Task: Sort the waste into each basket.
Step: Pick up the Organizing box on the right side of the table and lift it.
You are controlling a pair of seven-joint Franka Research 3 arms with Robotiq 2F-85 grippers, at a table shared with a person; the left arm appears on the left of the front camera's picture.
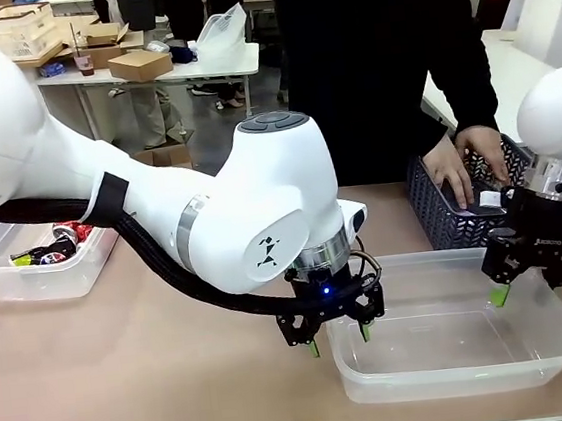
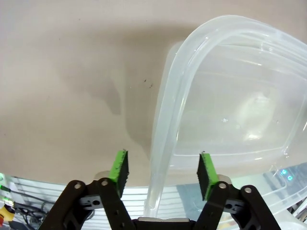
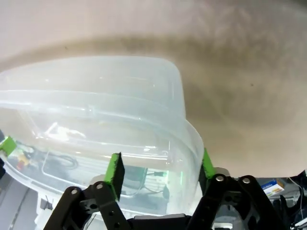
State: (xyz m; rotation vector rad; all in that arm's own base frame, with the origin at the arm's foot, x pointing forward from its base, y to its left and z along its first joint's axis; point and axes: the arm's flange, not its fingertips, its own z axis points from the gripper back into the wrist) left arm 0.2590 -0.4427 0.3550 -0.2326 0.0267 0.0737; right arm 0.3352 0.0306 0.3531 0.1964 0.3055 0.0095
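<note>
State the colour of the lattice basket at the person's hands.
Dark grey basket, best in front view.

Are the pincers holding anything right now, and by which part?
Nothing is gripped yet. The left pincer straddles the tub at its left end wall, the right pincer at its right end, jaws open.

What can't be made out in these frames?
- Dark lattice basket contents: front view, person's hands cover them.
- Waste count in left clear tub: front view, too small, jumbled.
- Right pincer contact with near tub: right wrist view, rim covers one pad.
</note>
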